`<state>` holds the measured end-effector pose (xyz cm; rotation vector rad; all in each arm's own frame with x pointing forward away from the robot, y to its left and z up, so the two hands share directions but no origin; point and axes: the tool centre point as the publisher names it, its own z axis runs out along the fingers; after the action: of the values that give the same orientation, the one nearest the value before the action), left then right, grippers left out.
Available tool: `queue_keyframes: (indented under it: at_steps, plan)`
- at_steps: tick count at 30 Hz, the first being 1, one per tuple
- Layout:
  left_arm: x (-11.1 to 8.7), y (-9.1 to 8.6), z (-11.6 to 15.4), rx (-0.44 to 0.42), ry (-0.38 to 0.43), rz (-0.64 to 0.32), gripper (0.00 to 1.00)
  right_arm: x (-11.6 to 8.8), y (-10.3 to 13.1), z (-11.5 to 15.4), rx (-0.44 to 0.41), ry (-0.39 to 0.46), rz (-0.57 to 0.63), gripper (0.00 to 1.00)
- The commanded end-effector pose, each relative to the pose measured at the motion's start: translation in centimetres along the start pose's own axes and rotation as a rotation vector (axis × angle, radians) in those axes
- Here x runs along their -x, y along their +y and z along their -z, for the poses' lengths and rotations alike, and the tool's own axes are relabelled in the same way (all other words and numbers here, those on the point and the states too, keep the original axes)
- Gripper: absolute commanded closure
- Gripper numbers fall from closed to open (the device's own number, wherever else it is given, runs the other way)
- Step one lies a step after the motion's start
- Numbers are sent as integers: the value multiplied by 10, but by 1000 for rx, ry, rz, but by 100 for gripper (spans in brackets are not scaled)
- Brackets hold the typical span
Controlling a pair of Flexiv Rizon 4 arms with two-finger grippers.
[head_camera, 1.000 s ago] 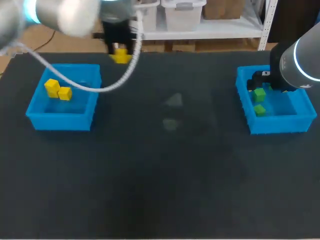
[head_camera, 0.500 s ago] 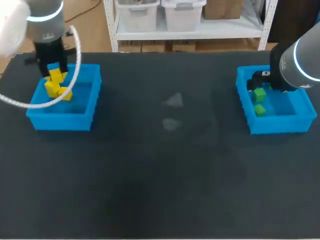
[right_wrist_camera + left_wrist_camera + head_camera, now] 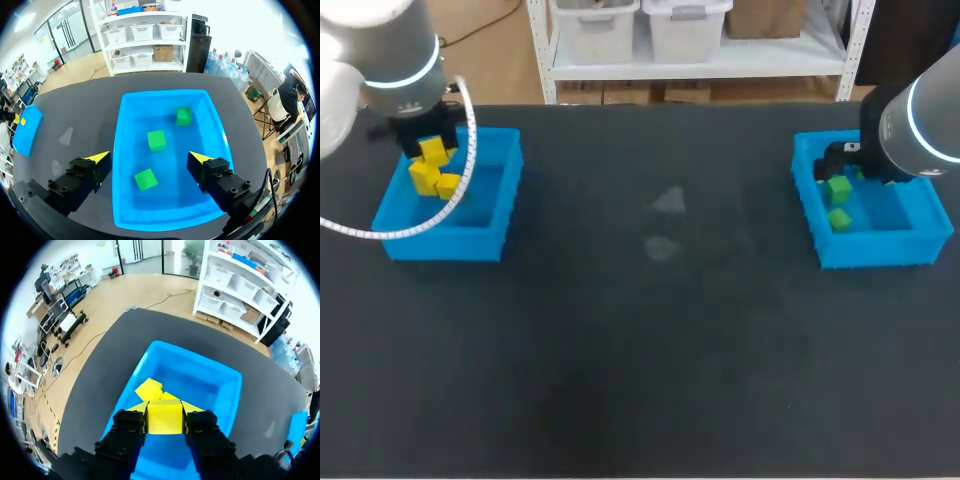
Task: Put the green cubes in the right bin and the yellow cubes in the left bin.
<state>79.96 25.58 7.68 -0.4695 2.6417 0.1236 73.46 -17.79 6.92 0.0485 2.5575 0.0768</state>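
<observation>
Over the left bin (image 3: 445, 243), at about ten o'clock on the counter (image 3: 650, 350), my left claw (image 3: 164, 416) was clamped on a yellow cube (image 3: 164, 424), one finger pressed to each side. Other yellow cubes (image 3: 148, 389) lay in that bin just ahead of the fingers. At about two o'clock my right claw (image 3: 149, 157) hung above the right bin (image 3: 160, 92) with its fingers spread wide, gripping nothing. Three green cubes (image 3: 156, 140) lay apart from one another inside.

The right bin (image 3: 170, 202) looks smooth plastic, the table (image 3: 650, 350) matt.
</observation>
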Motion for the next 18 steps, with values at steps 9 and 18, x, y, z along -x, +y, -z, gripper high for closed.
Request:
queue_keyframes:
  at_steps: [9,18]
  plan:
    - [2,-14,-2,-19,-3,21,0,-2,-1,1,-1,-10,-2,0]
    - [2,-14,-2,-19,-3,21,0,-2,-1,1,-1,-10,-2,0]
